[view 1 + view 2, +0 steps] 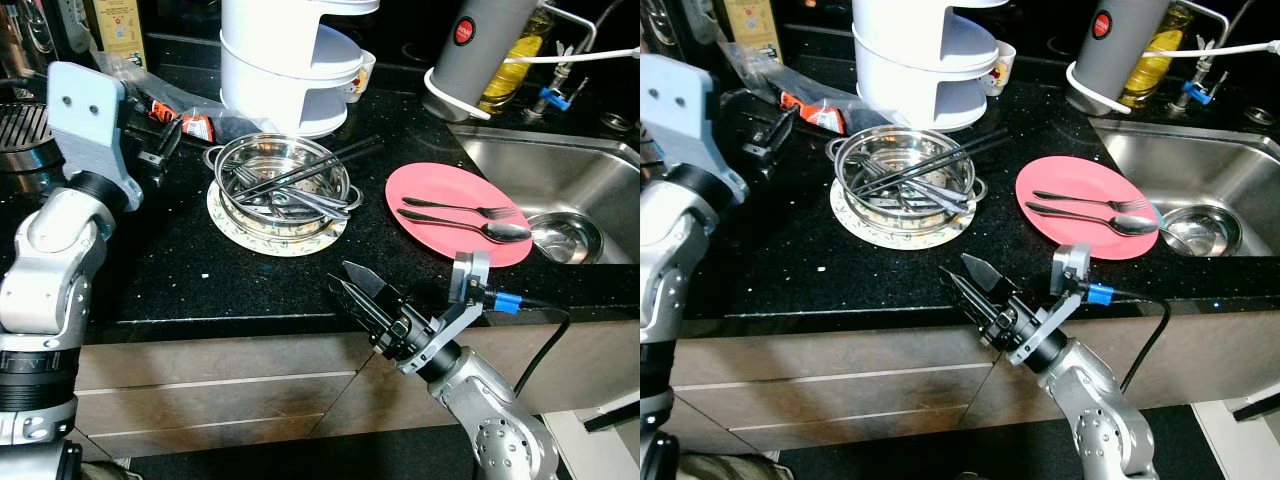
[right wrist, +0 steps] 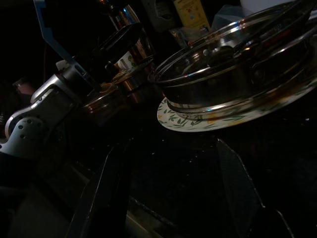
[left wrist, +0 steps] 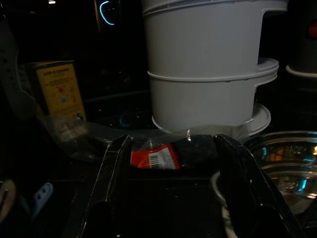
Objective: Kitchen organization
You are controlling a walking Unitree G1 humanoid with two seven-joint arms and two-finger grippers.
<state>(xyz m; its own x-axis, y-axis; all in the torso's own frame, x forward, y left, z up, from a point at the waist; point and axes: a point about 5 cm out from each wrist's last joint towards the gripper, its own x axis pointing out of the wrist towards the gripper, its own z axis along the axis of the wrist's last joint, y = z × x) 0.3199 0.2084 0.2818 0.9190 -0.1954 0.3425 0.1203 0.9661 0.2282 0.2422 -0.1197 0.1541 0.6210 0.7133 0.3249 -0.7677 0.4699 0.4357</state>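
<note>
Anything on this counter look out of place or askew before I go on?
Black chopsticks lie slanted across the steel pot, their tips jutting over its rim. The pot sits on a patterned plate. A red wrapper lies loose by the white stacked containers. Nothing looks spilled.

The two head pictures are bright and sharp. Light glints off the shiny round steel bowl in the middle. Both wrist pictures are very dark and a bit fuzzy.

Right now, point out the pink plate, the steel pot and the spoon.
pink plate (image 1: 435,190): left eye view, bare left part.
steel pot (image 1: 232,159): left eye view, left rim.
spoon (image 1: 505,232): left eye view, bowl.
</note>
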